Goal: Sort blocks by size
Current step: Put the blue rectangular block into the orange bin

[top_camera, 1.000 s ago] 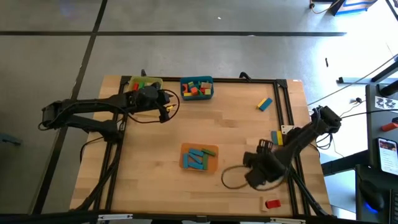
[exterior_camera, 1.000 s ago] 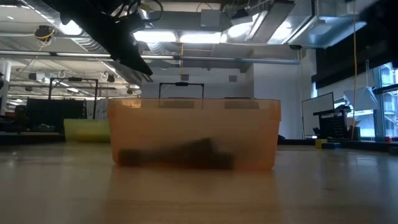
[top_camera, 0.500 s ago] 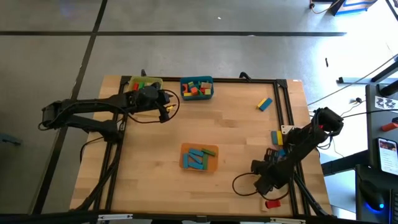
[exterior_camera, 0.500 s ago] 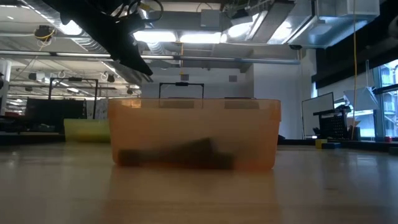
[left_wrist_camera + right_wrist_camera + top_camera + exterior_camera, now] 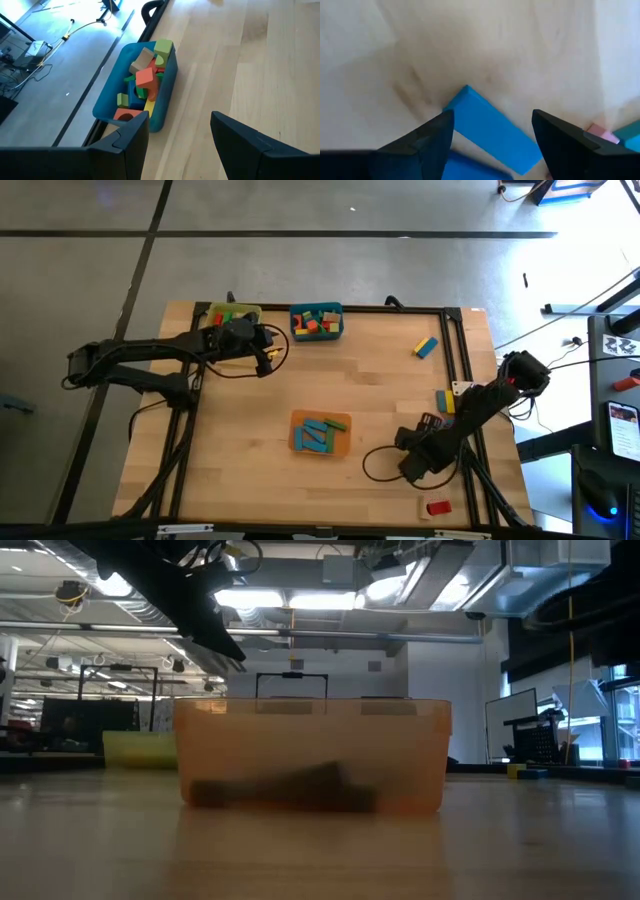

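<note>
Blocks, small wooden toys in several colours, lie spread over the pale wooden surface [image 5: 370, 380] and in three bins. A teal rectangular bin [image 5: 317, 322] at the far edge holds a heap of red, green, orange and yellow blocks [image 5: 145, 80]; just beside it, a yellow rectangular bin [image 5: 236, 314] holds a few red and green ones. Near the middle, an orange rectangular bin [image 5: 321, 434] holds several long blue blocks [image 5: 318, 436]. Loose on the surface are a blue-and-yellow block [image 5: 426, 347] toward the far right, a yellow and blue pair [image 5: 444, 401] by the right edge, partly behind the right arm, and a small red block [image 5: 437, 507] at the near right corner.

The left claw [image 5: 268, 356] hovers near the yellow and teal bins, its fingers [image 5: 125, 145] spread apart with nothing between them; its wrist view looks down on the teal bin. The right claw [image 5: 412, 466] hangs low over the surface, to the right of the orange bin and beyond the red block. Its fingers [image 5: 427, 142] stand apart and empty, and its wrist view shows a long blue block [image 5: 492, 131] lying flat on the surface between and ahead of them.
</note>
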{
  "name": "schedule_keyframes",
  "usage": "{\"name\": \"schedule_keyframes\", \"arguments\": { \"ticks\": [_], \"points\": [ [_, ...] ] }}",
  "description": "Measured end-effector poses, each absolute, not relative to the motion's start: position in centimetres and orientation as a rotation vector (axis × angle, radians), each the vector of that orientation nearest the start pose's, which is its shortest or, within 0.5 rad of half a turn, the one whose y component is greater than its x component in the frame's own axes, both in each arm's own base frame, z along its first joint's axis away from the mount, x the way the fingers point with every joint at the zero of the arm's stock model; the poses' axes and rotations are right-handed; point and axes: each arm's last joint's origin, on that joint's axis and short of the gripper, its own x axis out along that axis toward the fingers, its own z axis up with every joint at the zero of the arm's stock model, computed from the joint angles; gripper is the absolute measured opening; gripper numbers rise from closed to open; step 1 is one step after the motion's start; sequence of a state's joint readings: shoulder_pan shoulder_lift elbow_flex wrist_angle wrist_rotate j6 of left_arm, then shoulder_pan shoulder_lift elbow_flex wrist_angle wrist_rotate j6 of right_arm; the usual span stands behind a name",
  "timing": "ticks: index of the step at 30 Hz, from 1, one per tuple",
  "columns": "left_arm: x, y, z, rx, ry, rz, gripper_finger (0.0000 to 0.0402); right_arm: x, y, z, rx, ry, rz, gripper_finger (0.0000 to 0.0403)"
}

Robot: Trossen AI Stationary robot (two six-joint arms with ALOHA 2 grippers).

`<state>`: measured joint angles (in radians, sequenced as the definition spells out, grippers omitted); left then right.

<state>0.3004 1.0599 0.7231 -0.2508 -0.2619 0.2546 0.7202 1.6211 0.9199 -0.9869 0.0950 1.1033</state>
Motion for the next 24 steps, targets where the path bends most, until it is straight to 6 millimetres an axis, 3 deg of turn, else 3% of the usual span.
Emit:
{"name": "schedule_keyframes", "arguments": {
  "ticks": [8, 13, 18, 24],
  "points": [
    [20.9, 7.3, 25.6, 0.229, 0.664, 0.467, 0.0196, 21.3, 13.4, 16.0, 0.264, 1.467, -0.533, 0.0269],
    [20.9, 7.3, 25.6, 0.229, 0.664, 0.467, 0.0196, 22.7, 11.9, 16.9, 0.335, 1.561, -0.471, 0.0269],
    [20.9, 7.3, 25.6, 0.229, 0.664, 0.467, 0.0196, 22.9, 12.7, 18.4, 0.322, 1.668, -0.303, 0.0269],
    [20.9, 7.3, 25.6, 0.229, 0.664, 0.466, 0.0196, 21.0, 14.2, 17.5, 0.215, 1.704, -0.269, 0.0269]
  ]
}}
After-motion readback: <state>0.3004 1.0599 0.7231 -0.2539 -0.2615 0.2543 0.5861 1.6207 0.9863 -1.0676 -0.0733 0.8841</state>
